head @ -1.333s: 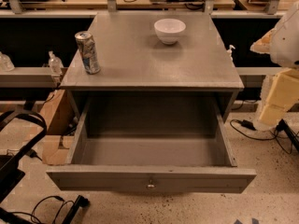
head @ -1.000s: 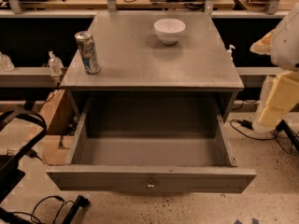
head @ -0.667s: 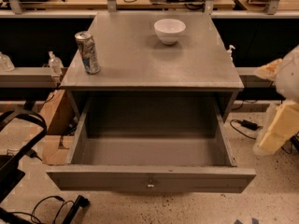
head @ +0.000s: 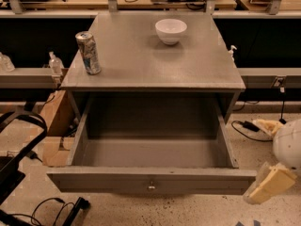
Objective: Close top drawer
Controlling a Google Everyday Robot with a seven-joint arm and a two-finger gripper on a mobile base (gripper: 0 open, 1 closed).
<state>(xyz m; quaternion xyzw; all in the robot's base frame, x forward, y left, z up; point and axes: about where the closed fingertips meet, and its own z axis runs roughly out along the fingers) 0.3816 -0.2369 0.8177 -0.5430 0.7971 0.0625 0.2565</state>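
Pincer (head: 271,186) lower, beside grey wooden top drawer (head: 103,181)

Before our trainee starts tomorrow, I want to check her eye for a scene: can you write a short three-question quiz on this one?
1. True or false: the top drawer stands open.
2. What shares the cabinet top with the bowl? A) can B) mug C) plate
3. Fill in: the gripper hangs low beside the drawer front's ___ end, as the camera sees it.
Key: 1 true; 2 A; 3 right.
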